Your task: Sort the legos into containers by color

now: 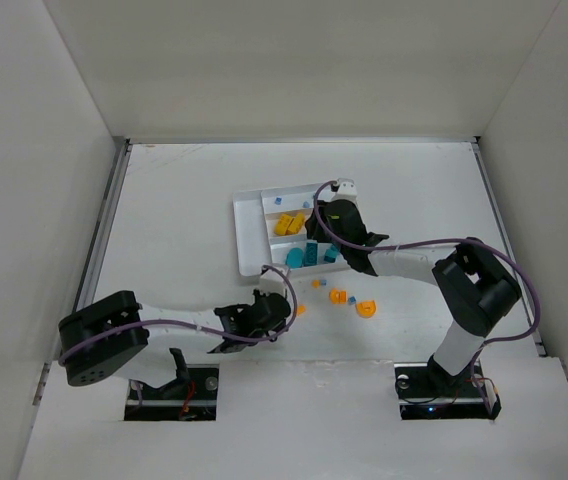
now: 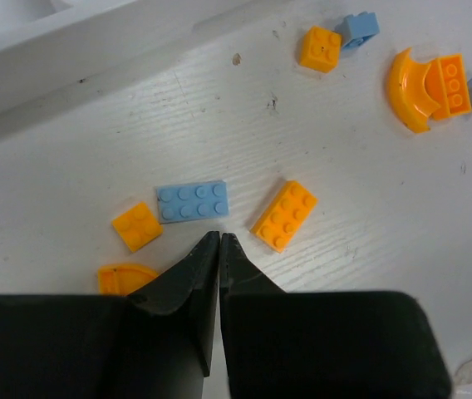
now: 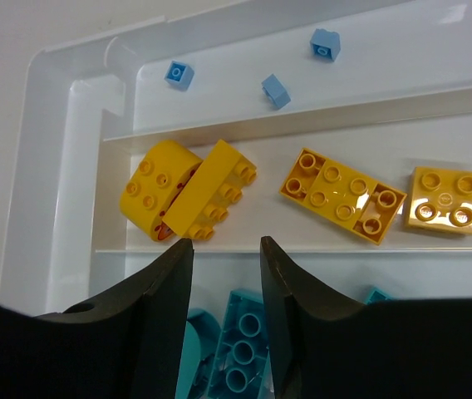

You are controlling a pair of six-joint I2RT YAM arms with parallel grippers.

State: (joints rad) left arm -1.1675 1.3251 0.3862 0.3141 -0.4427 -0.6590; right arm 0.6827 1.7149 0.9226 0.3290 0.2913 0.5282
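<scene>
Near edge of the tabletop (image 1: 164, 220): my left gripper (image 2: 220, 239) hangs low with its jaws pressed together and nothing between them. The tips sit just beside the near side of a blue plate (image 2: 192, 201). It lies flat between an orange square (image 2: 136, 226) and an orange brick (image 2: 285, 214). An orange curve (image 2: 126, 277) lies nearest, partly under my fingers. I judge the closed tips suit nudging the thin plate, since a grip would need them parted first.

Toward the middle: an orange arch (image 2: 425, 87) and a few small orange and blue pieces lie loose just short of the tray (image 2: 53, 33). All of these are unsorted.

Middle of the tabletop, over the tray: my right gripper (image 3: 226, 258) is parted about a brick's width and holds nothing. It hovers just beyond the nearest long section, where the teal bricks (image 3: 240, 349) are.

Next section: yellow bricks (image 3: 341, 195), two of them leaning together at the left end.

Farthest section: three tiny blue bits (image 3: 275, 90), well apart. Each colour has its own lane, so the low walls keep them from mixing.
</scene>
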